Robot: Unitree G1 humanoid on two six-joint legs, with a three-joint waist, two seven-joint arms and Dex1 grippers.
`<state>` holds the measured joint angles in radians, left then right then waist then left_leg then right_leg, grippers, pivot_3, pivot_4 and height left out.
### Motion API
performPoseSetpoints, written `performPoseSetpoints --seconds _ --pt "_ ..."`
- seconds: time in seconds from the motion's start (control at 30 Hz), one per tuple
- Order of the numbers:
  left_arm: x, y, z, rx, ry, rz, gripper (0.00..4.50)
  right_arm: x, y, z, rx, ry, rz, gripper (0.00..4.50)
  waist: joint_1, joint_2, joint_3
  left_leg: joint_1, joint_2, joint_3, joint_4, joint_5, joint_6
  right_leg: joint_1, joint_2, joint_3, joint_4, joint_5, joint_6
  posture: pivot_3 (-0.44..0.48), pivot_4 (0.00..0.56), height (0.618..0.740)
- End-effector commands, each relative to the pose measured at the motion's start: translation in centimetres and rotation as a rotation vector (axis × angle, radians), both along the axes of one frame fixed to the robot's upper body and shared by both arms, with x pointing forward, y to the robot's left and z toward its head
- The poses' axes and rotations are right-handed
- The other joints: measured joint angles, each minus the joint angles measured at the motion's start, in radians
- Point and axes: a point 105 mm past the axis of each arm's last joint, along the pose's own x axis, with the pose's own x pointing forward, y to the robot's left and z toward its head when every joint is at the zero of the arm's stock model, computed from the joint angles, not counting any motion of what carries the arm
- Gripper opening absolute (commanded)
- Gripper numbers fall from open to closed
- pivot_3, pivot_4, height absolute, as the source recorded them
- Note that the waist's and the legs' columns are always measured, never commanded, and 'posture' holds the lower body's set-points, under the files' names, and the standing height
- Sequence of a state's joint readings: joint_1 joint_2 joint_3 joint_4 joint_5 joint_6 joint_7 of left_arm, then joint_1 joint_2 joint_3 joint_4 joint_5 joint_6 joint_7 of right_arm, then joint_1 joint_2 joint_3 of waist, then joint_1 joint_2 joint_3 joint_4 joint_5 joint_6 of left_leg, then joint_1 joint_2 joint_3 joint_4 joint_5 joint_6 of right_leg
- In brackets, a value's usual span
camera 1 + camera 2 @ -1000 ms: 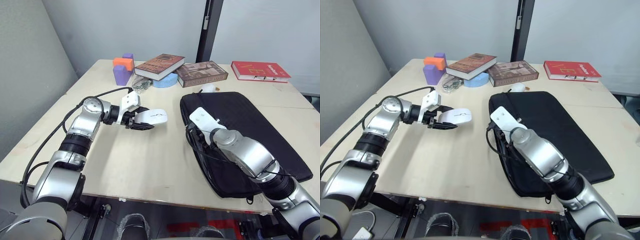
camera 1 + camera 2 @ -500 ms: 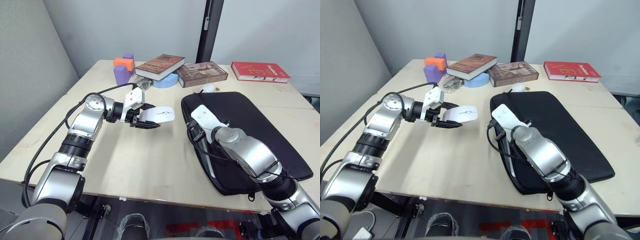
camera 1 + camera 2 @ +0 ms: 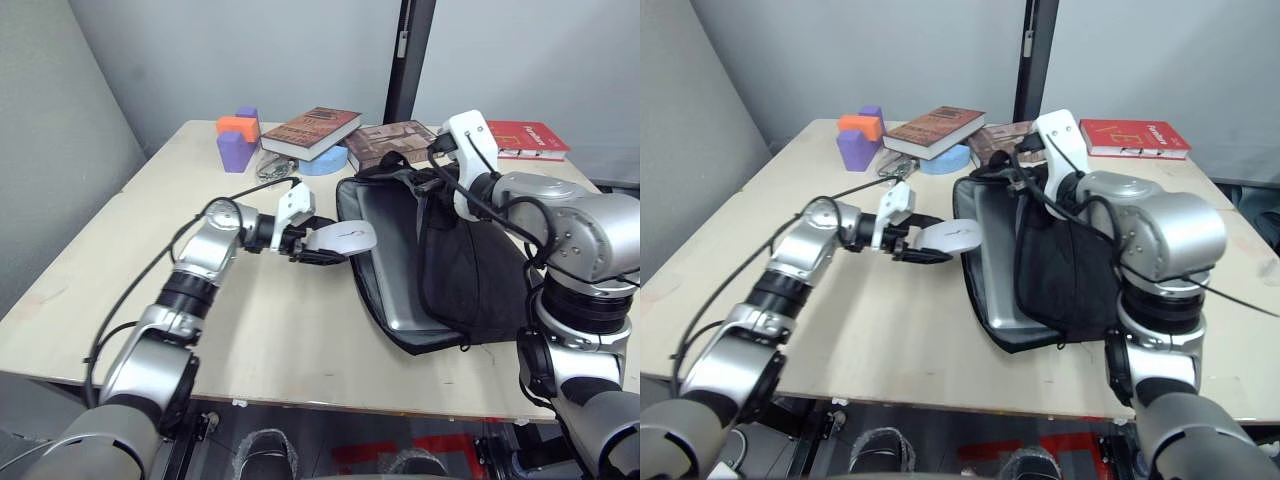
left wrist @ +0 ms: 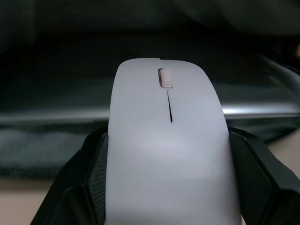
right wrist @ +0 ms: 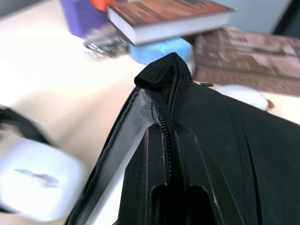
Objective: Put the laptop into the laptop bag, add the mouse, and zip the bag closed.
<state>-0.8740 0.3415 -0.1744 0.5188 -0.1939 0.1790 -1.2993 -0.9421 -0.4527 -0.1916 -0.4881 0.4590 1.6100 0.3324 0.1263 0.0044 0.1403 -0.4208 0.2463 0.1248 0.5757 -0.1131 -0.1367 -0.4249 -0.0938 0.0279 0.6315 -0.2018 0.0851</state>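
Left eye view: mouse gripped in left hand.

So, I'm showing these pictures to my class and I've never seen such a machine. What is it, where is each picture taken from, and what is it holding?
It is a humanoid robot with two arms, each ending in a two-fingered gripper. Two pictures come from cameras in its head, looking down over a table. The other two come from cameras on its wrists, looking along the fingers.

The left gripper holds the mouse, flat and white, at the bag's opening. The right gripper pinches the zip edge of the laptop bag and lifts it open, so the laptop shows inside.

At the table's far side lie books, coloured blocks and a red book.
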Motion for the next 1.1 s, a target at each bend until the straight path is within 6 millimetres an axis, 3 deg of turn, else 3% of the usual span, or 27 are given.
performPoseSetpoints --seconds 0.03,0.3,0.53,0.8,1.1 --pt "1.1 -1.0 0.1 -0.002 -0.064 0.018 2.84 -0.8 0.0 2.7 0.04 -0.092 0.025 0.01 -0.001 0.0 0.0 0.0 0.0 0.0 0.0 0.0 0.0 0.0 0.0 0.0 0.0 0.0 0.0 0.0 0.15 0.74" --pt "3.2 -4.9 -1.1 -0.05 -0.044 0.118 2.84 -0.6 -0.2 1.7 0.05 -0.066 -0.002 0.01 0.022 0.0 0.0 0.0 0.0 0.0 0.001 0.0 0.001 0.0 0.0 0.001 0.0 0.001 0.001 0.0 0.15 0.74" --pt "2.5 -7.5 -1.6 -0.102 0.018 0.087 2.84 -0.4 -0.2 0.9 0.067 -0.046 -0.026 0.01 0.026 0.0 0.0 0.0 0.0 0.0 0.001 0.0 0.001 0.0 -0.001 0.001 0.0 0.004 0.006 0.0 0.15 0.74" --pt "2.0 -9.5 -2.1 -0.18 0.124 0.1 2.84 -0.2 0.1 0.6 0.081 -0.036 -0.032 0.01 0.026 0.0 0.0 0.0 0.0 0.0 0.002 0.0 0.001 0.0 -0.001 0.001 0.001 0.001 0.002 0.0 0.15 0.74" --pt "1.7 -10.0 -3.1 -0.209 0.179 0.127 2.84 -0.2 0.7 0.5 0.097 -0.032 -0.023 0.01 0.025 0.0 0.0 0.0 0.0 0.0 0.002 0.0 0.001 0.0 -0.001 0.001 0.0 0.001 0.002 0.0 0.15 0.74"
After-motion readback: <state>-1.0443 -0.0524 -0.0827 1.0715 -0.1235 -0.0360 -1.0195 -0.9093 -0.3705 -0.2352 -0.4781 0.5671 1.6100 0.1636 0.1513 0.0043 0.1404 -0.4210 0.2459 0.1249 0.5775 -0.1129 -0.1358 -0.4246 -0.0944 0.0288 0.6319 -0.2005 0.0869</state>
